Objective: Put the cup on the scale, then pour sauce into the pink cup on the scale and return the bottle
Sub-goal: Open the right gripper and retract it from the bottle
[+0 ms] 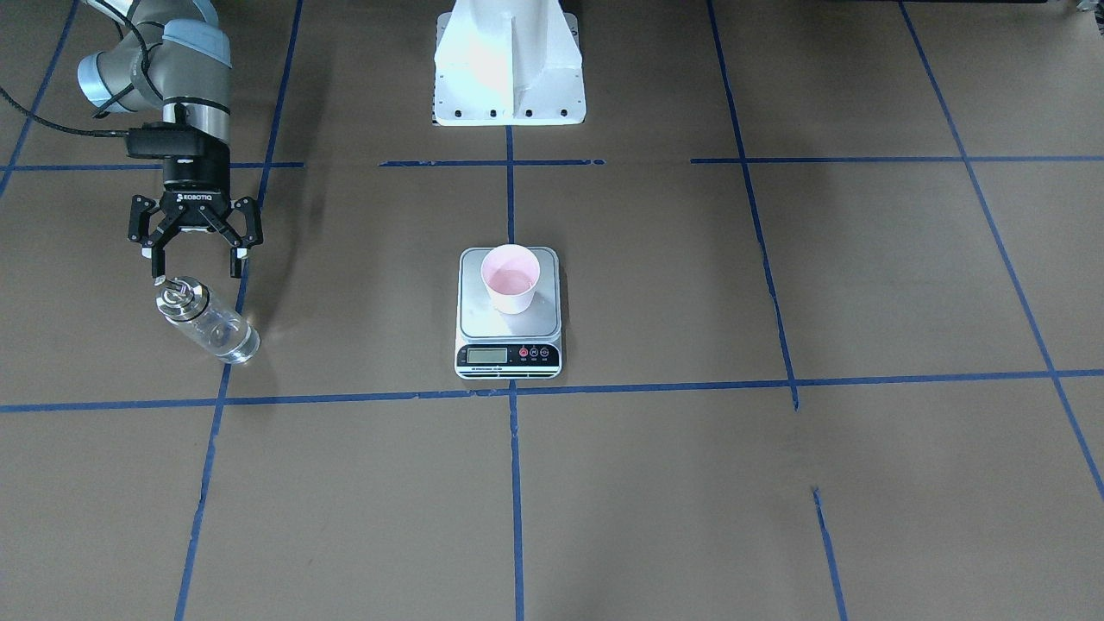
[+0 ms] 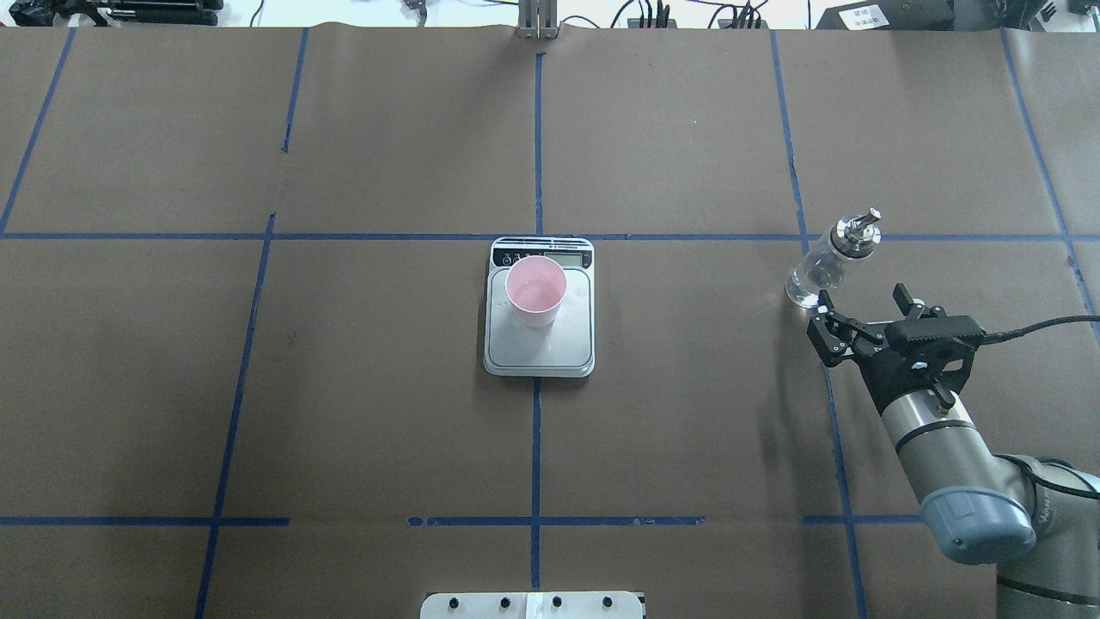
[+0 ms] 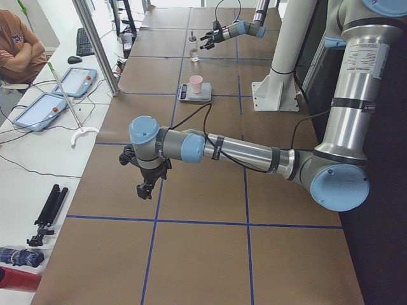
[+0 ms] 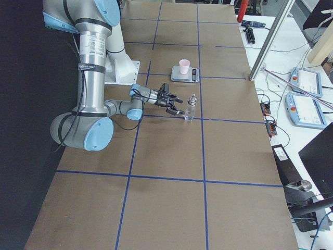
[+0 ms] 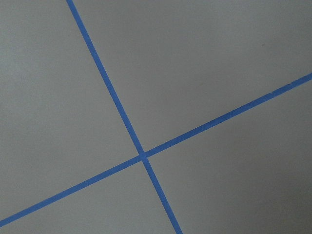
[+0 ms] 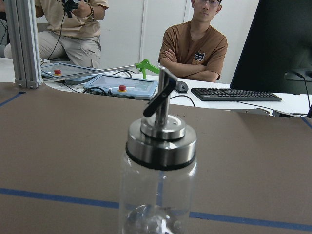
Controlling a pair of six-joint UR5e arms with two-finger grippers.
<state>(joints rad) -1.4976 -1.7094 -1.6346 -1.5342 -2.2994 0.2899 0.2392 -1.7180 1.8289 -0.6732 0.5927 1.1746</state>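
Note:
The pink cup (image 1: 511,278) stands upright on the steel plate of the scale (image 1: 483,321) at the table's middle, also seen from overhead as cup (image 2: 535,291) on scale (image 2: 516,344). The clear glass bottle (image 1: 207,321) with its metal spout stands upright on the table, free of any grip, with a little clear sauce at its bottom. My right gripper (image 1: 197,266) hovers just behind the bottle (image 2: 825,262), open, its fingers apart from the glass. The right wrist view has the bottle (image 6: 158,180) in its middle. My left gripper (image 3: 145,189) shows only in the left side view; it is open.
The robot's white pedestal (image 1: 509,69) stands behind the scale. Blue tape lines (image 5: 142,156) grid the brown table. Beyond the far edge sit people (image 6: 195,46) at a white bench with control tablets (image 6: 122,87) and a keyboard (image 6: 234,94).

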